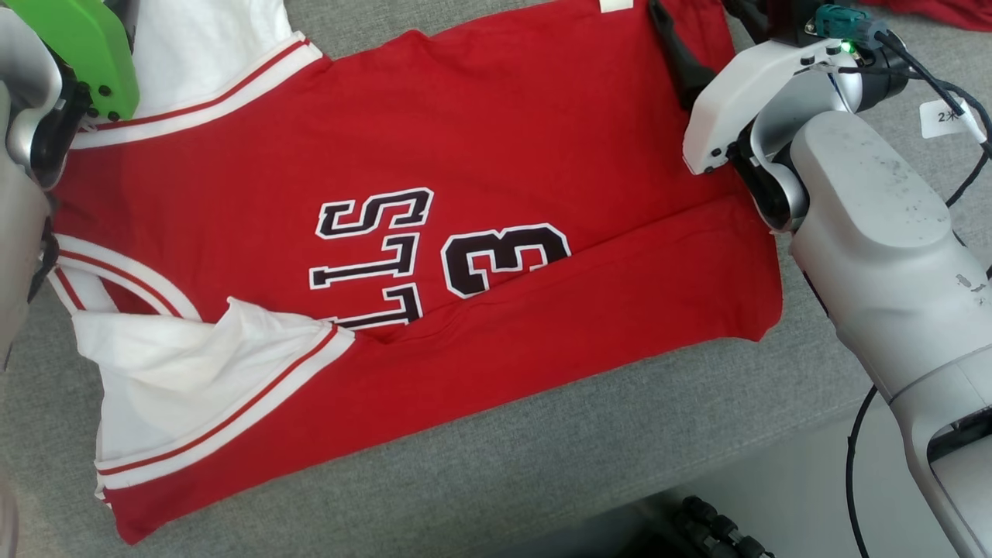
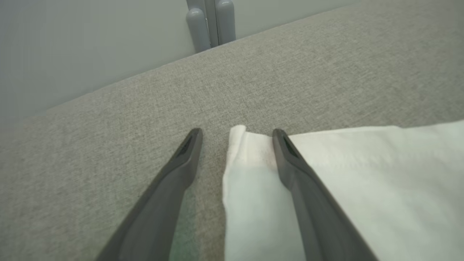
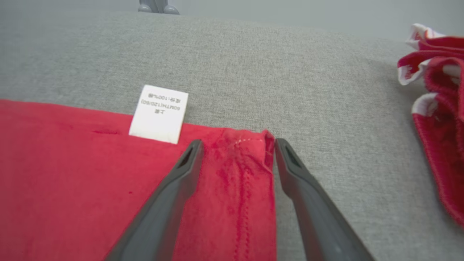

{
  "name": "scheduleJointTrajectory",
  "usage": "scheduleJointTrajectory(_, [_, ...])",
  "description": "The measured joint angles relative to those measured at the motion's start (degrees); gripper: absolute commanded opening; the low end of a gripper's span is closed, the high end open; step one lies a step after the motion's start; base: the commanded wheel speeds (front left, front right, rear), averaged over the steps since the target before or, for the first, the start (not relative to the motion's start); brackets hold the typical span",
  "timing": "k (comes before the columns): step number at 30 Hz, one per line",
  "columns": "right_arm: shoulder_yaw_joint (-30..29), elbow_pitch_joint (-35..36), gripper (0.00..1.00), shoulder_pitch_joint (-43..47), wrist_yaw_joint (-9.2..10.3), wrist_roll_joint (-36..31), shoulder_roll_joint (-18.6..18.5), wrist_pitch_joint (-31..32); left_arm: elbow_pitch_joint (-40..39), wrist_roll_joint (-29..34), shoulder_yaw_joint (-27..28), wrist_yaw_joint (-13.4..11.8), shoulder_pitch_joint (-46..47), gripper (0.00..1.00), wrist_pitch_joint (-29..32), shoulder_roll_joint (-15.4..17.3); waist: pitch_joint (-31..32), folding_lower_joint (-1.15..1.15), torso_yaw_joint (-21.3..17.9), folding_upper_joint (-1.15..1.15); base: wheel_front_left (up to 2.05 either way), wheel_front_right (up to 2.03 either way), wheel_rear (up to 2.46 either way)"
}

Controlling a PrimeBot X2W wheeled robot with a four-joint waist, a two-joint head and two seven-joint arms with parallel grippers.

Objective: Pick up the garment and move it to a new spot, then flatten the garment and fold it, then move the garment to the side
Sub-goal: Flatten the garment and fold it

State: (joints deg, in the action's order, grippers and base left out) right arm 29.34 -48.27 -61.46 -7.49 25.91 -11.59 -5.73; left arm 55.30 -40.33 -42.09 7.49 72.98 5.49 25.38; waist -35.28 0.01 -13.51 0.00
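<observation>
On grey surface (image 1: 542,465), red jersey (image 1: 465,155) spread; left hand (image 2: 236,131), right hand (image 3: 237,142) both wide.

Soft, bright light is falling evenly, making only faint shadows. The dark fingers (image 2: 159,210) are looking a little blurry up close.

a red basketball jersey (image 1: 480,139) lies spread front-up on the grey fabric-covered table (image 1: 542,465), neck end to the left, hem to the right. black white-edged letters "lls" (image 1: 372,256) and a "3" (image 1: 504,260) show on the chest. its near long edge is folded up over the front, hiding part of the print. the near white sleeve (image 1: 186,380), with red-and-white striped trim, is rumpled; the far white sleeve (image 1: 201,54) lies flat. a white care label (image 3: 158,114) sticks out past the far edge near the hem.
</observation>
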Motion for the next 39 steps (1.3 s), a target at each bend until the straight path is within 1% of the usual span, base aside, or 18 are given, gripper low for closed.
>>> scheduleJointTrajectory(1, [0.46,-0.23,1.00,-0.15,0.00,0.70,-0.04,-0.32,0.36,-0.85,-0.24,0.00,0.07,1.00,0.01,-0.34,0.06,0.00,0.09,0.00,0.00,0.00,0.00])
scheduleJointTrajectory(2, [0.86,-0.55,0.81,-0.26,0.00,1.18,-0.13,-0.49,0.49,-1.33,-0.52,0.00,0.16,0.60,0.04,-0.58,0.11,0.00,0.20,0.00,0.00,0.00,0.00])
scheduleJointTrajectory(3, [1.34,-0.90,0.33,-0.43,0.00,1.65,-0.29,-0.55,0.73,-1.71,-0.82,0.00,0.24,0.31,0.08,-0.80,0.15,0.00,0.34,0.00,0.00,0.00,0.00])
scheduleJointTrajectory(4, [1.75,-1.19,0.04,-0.65,0.00,2.05,-0.49,-0.94,0.91,-2.23,-1.10,0.00,0.37,0.00,0.23,-1.01,0.19,0.00,0.52,0.00,0.00,0.00,0.00])
scheduleJointTrajectory(5, [2.03,-1.45,0.00,-0.90,0.00,2.36,-0.62,-1.23,1.03,-2.55,-1.36,0.00,0.47,0.00,0.23,-1.10,0.21,0.00,0.65,0.00,0.00,0.00,0.00])
scheduleJointTrajectory(8, [2.76,-2.19,0.00,-1.48,0.00,3.19,-1.08,-2.91,1.05,-4.17,-1.76,0.00,0.48,0.00,-1.10,-1.47,0.41,0.00,1.08,0.00,0.00,0.00,0.00])
scheduleJointTrajectory(13, [3.21,-4.00,0.00,-2.09,-0.01,3.74,-1.90,-6.14,0.25,-6.88,-2.25,0.00,0.44,0.00,-5.17,-1.87,1.65,0.00,1.72,0.00,0.00,0.00,0.00])
scheduleJointTrajectory(16, [3.16,-4.59,0.00,-1.90,-0.01,4.15,-2.34,-7.61,-1.27,-8.83,-2.50,0.00,-0.02,0.00,-7.98,-1.97,2.89,0.00,2.19,0.00,0.00,0.00,0.00])
scheduleJointTrajectory(20, [2.86,-4.64,0.00,0.70,-0.01,5.01,-3.45,-8.65,-4.66,-11.44,-2.87,0.00,-3.08,0.00,-12.11,-1.67,4.97,-0.01,3.06,0.00,0.00,0.00,0.00])
scheduleJointTrajectory(24, [1.58,-2.58,0.00,4.25,-0.01,5.70,-4.87,-9.09,-9.51,-13.51,-3.46,0.00,-7.40,0.00,-16.19,-0.48,7.29,0.00,4.17,0.00,0.00,0.00,0.00])
scheduleJointTrajectory(29, [-2.97,3.43,0.00,9.76,-0.01,5.12,-6.90,-9.32,-16.55,-14.92,-3.01,-0.01,-13.76,0.00,-19.13,0.87,9.80,-0.01,6.11,0.00,0.00,0.00,0.00])
scheduleJointTrajectory(31, [-4.56,5.20,0.00,12.55,-0.01,4.74,-7.03,-9.32,-19.37,-15.08,-2.65,-0.57,-16.63,0.00,-19.67,1.07,10.58,-0.01,6.92,0.00,0.00,0.00,0.00])
scheduleJointTrajectory(33, [-6.19,6.77,0.00,14.87,-0.01,4.13,-7.09,-9.32,-22.51,-15.08,-2.20,-1.72,-19.80,0.00,-20.03,1.18,11.33,-0.01,7.73,0.00,0.00,0.00,0.00])
scheduleJointTrajectory(39, [-13.04,11.84,0.00,21.89,-0.01,1.99,-6.76,-9.33,-32.56,-14.72,0.58,-6.15,-30.60,0.00,-20.39,2.29,13.48,-0.01,9.98,0.00,0.00,0.00,0.00])
